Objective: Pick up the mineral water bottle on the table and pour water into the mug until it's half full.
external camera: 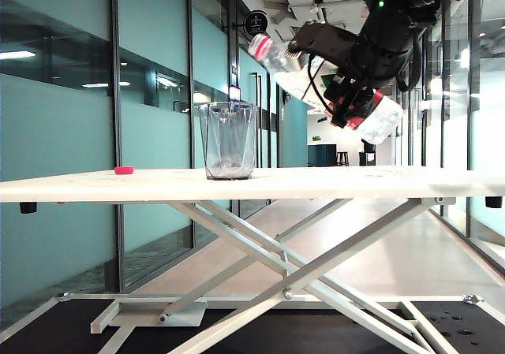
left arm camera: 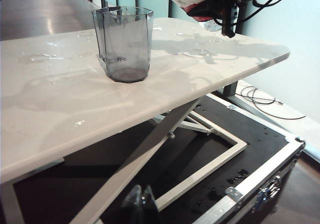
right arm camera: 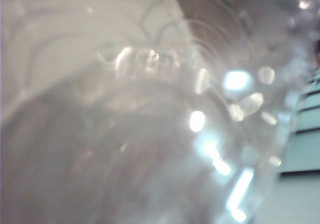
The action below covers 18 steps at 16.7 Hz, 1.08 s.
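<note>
Above the right half of the tabletop (external camera: 331,182), the right claw (external camera: 351,102) is pinching the mineral water bottle (external camera: 296,68) around its labelled middle and holding it in the air, tilted steeply, with the red-ringed neck pointing up and to the left toward the mug (external camera: 227,139) and the base hanging lower on the right. That bottle's clear plastic wall (right arm camera: 150,124) is filling the right wrist view in a blur. Left of the bottle, the mug is standing upright near the middle of the tabletop, well apart from the raised neck. A small red cap (external camera: 124,169) is lying further left on the surface. The left claw (left arm camera: 141,204) is held beside the near edge, higher than the tabletop; whether it is spread or pressed together I cannot tell.
</note>
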Tool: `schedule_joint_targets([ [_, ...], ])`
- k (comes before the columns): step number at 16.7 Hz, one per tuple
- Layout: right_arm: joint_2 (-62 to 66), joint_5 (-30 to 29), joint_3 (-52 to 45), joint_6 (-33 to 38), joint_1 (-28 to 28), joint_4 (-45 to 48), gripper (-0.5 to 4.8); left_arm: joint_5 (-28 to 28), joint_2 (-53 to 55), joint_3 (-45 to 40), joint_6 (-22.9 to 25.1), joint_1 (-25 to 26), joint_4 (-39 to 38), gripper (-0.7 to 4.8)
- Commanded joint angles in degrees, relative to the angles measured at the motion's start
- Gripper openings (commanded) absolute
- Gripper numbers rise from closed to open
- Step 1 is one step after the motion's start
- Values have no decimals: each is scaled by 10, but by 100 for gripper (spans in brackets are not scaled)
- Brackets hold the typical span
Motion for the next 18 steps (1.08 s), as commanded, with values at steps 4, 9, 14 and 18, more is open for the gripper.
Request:
schedule_joint_targets([
  [4,-9,37,7,-97,2,21,126,0,0,1,10,0,5,-5],
  [9,-9,61,7,-175,3,22,126,0,0,1,21,0,3,-5],
  [14,-9,85,7,-242,3,44,126,0,0,1,21,0,-2,-5],
  [18,-9,86,7,-278,3,59,126,0,0,1,21,0,-4,-5],
])
